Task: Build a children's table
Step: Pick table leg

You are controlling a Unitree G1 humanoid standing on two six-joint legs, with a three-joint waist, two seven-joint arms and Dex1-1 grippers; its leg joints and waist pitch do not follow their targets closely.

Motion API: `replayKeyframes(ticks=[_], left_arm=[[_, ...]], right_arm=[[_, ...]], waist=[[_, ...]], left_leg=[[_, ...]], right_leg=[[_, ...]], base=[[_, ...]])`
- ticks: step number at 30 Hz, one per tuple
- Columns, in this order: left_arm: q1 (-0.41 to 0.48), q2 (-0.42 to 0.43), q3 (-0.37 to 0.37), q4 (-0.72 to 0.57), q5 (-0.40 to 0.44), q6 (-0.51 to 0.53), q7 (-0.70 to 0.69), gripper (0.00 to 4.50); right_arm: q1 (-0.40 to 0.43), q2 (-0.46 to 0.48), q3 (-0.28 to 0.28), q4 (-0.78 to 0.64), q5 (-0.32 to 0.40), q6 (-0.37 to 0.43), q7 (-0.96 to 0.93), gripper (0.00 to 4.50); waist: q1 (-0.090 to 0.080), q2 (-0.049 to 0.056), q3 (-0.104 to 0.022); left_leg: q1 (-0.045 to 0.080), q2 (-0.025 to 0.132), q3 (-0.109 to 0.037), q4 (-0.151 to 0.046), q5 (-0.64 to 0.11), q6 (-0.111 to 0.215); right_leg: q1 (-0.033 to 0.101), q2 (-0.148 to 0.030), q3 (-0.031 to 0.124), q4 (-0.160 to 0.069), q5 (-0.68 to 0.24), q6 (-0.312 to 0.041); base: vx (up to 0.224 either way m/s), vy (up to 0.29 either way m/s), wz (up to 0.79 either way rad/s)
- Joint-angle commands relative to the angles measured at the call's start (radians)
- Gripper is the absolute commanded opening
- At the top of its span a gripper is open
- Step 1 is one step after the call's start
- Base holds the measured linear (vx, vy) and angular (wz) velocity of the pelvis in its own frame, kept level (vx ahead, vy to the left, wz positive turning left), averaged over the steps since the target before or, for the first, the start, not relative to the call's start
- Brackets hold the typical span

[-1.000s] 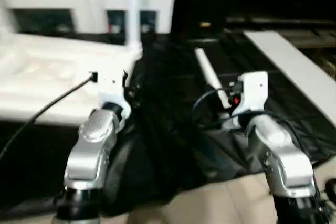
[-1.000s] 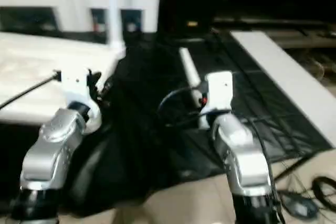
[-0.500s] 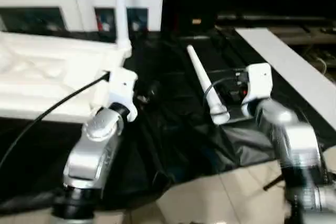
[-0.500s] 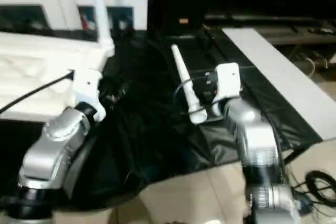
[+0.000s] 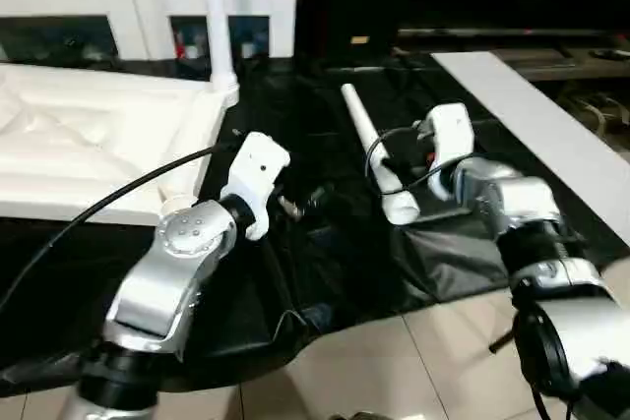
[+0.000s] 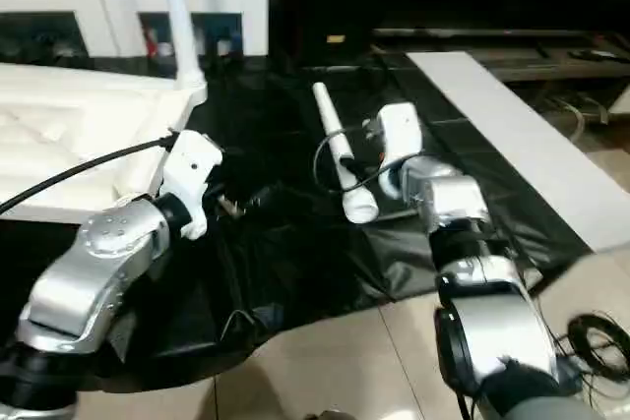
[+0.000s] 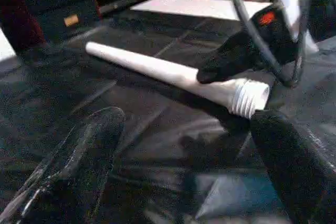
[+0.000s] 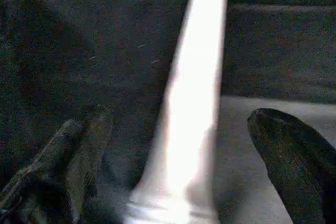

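Right hand (image 8: 173, 182): fingers spread wide either side of the loose leg (image 5: 376, 155), not closed on it.
Left hand (image 7: 184, 166): open, empty, facing the leg's threaded end.
Loose leg: lying on the black sheet (image 5: 335, 272), just beside the right hand.
Tabletop (image 5: 89, 145): upside down to the robot's left, one upright leg (image 5: 214, 17) in a corner socket.
Risk: the round, tapered leg may roll or squirt out on the slick sheet if the fingers close off-centre.
Risk: the sheet may bunch and be pinched under the fingertips.

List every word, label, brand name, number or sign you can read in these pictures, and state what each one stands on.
No text can be read anywhere.
The small yellow label on the dark unit is too small to read.
The red mark on the right gripper's housing is a blur, not legible.
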Motion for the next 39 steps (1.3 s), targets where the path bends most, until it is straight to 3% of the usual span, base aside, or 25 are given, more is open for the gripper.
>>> replayKeyframes(ticks=[1,2,4,5,8,9,11,15,19,20,21,24,29,33,38,39], left_arm=[[0.015,0.010,-0.029,-0.044,-0.020,0.052,-0.027,4.42],[0.015,0.010,-0.029,-0.044,-0.020,0.052,-0.027,4.42],[0.026,0.024,-0.045,-0.060,-0.011,0.062,-0.039,4.42],[0.030,0.028,-0.048,-0.064,-0.012,0.065,-0.041,4.42],[0.034,0.034,-0.049,-0.073,-0.020,0.082,-0.038,4.42],[0.034,0.037,-0.048,-0.078,-0.022,0.089,-0.037,4.42],[0.033,0.043,-0.044,-0.086,-0.025,0.103,-0.038,4.45],[0.026,0.048,-0.043,-0.089,-0.028,0.109,-0.039,4.45],[0.021,0.051,-0.045,-0.085,-0.025,0.110,-0.038,4.45],[0.018,0.051,-0.046,-0.082,-0.025,0.111,-0.037,4.45],[0.018,0.051,-0.046,-0.082,-0.025,0.111,-0.037,4.45],[0.009,0.046,-0.048,-0.071,-0.027,0.110,-0.037,4.45],[0.005,0.044,-0.052,-0.064,-0.027,0.107,-0.037,4.45],[0.006,0.046,-0.060,-0.061,-0.018,0.101,-0.035,4.45],[-0.001,0.033,-0.056,-0.051,-0.003,0.081,-0.010,4.45],[-0.008,0.021,-0.045,-0.039,0.009,0.064,0.014,4.45]], right_arm=[[-0.012,0.000,0.023,0.055,-0.037,-0.016,0.017,4.50],[-0.012,0.000,0.023,0.055,-0.037,-0.016,0.017,4.50],[-0.005,0.006,0.028,0.080,-0.045,-0.031,0.018,4.50],[0.001,0.009,0.035,0.087,-0.051,-0.027,0.017,4.50],[0.000,0.013,0.041,0.122,-0.065,-0.022,0.012,4.50],[-0.004,0.014,0.041,0.136,-0.068,-0.022,0.010,4.50],[-0.015,0.015,0.026,0.157,-0.063,-0.028,0.008,4.24],[-0.027,0.010,0.009,0.160,-0.053,-0.036,0.010,3.92],[-0.033,0.009,-0.003,0.161,-0.052,-0.028,0.019,3.59],[-0.034,0.008,-0.006,0.168,-0.054,-0.030,0.022,3.48],[-0.034,0.008,-0.006,0.168,-0.054,-0.030,0.022,3.48],[-0.029,0.006,-0.018,0.173,-0.050,-0.032,0.021,3.11],[-0.015,0.008,-0.028,0.169,-0.047,-0.027,0.020,2.77],[-0.001,0.012,-0.036,0.162,-0.045,-0.029,0.017,2.64],[0.047,0.022,-0.089,0.083,-0.005,-0.120,-0.002,2.63],[0.072,0.029,-0.132,0.015,0.040,-0.144,0.005,2.63]], waist=[[0.012,-0.005,-0.070],[0.013,-0.002,-0.074],[0.018,-0.010,-0.077],[0.023,-0.009,-0.073],[0.027,-0.010,-0.066],[0.026,-0.009,-0.059],[0.024,-0.011,-0.058],[0.025,-0.007,-0.057],[0.025,-0.006,-0.059],[0.025,0.002,-0.059],[0.024,-0.002,-0.060],[0.026,0.005,-0.061],[0.025,0.005,-0.063],[0.025,0.004,-0.061],[0.028,0.000,-0.062],[0.027,-0.002,-0.062]], left_leg=[[-0.005,0.027,0.011,-0.075,-0.026,0.057],[-0.005,0.026,0.013,-0.073,0.001,0.064],[-0.003,0.025,0.017,-0.069,0.084,0.108],[-0.002,0.027,0.017,-0.071,0.068,0.117],[0.002,0.032,0.020,-0.076,-0.001,0.089],[0.006,0.035,0.021,-0.082,-0.071,0.048],[0.009,0.035,0.021,-0.084,-0.130,0.013],[0.005,0.033,0.018,-0.087,-0.157,-0.013],[0.002,0.032,0.018,-0.086,-0.157,-0.017],[0.003,0.033,0.017,-0.086,-0.156,-0.019],[0.002,0.033,0.018,-0.086,-0.152,-0.020],[0.003,0.033,0.017,-0.086,-0.146,-0.021],[0.003,0.033,0.018,-0.085,-0.131,-0.016],[0.003,0.034,0.018,-0.086,-0.150,-0.019],[0.003,0.034,0.018,-0.086,-0.141,-0.017],[0.001,0.033,0.019,-0.087,-0.138,-0.013]], right_leg=[[0.064,-0.057,0.043,-0.050,-0.120,-0.253],[0.064,-0.054,0.043,-0.044,-0.080,-0.260],[0.063,-0.048,0.041,-0.032,0.045,-0.288],[0.062,-0.051,0.041,-0.035,0.021,-0.291],[0.060,-0.052,0.042,-0.044,-0.075,-0.275],[0.056,-0.052,0.041,-0.053,-0.154,-0.255],[0.055,-0.053,0.042,-0.059,-0.218,-0.227],[0.055,-0.052,0.042,-0.063,-0.258,-0.185],[0.055,-0.052,0.041,-0.063,-0.257,-0.179],[0.055,-0.051,0.041,-0.062,-0.249,-0.182],[0.056,-0.050,0.040,-0.061,-0.239,-0.184],[0.056,-0.049,0.040,-0.058,-0.213,-0.196],[0.058,-0.049,0.040,-0.054,-0.171,-0.216],[0.058,-0.049,0.039,-0.057,-0.196,-0.212],[0.060,-0.050,0.040,-0.058,-0.194,-0.198],[0.061,-0.049,0.040,-0.059,-0.191,-0.195]], base=[[0.056,-0.014,0.02],[0.070,-0.001,0.04],[0.063,0.001,0.02],[0.000,0.000,0.00],[0.000,0.000,0.00],[0.000,0.000,0.00],[0.000,0.000,0.00],[0.000,0.000,0.00],[0.000,0.000,0.00],[0.000,0.000,0.00],[0.000,0.000,0.00],[0.000,0.000,0.00],[0.000,0.000,0.00],[0.000,0.000,0.00],[0.000,0.000,0.00],[0.000,0.000,0.00]])
